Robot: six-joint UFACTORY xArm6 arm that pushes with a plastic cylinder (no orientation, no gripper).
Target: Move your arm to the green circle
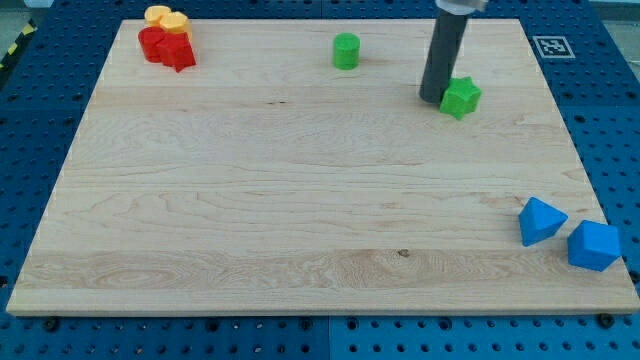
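Note:
The green circle (pixel 346 50) is a small round block standing near the view's top, a little right of centre. My tip (pixel 432 98) is at the lower end of the dark rod, right of the green circle and a little lower. It touches or nearly touches the left side of a green star (pixel 461 97). A stretch of bare board lies between my tip and the green circle.
At the view's top left, two red blocks (pixel 167 47) sit together with two yellow blocks (pixel 166 18) right behind them. Two blue blocks (pixel 541 220) (pixel 594 245) sit at the view's bottom right, close to the wooden board's (pixel 300 200) edge.

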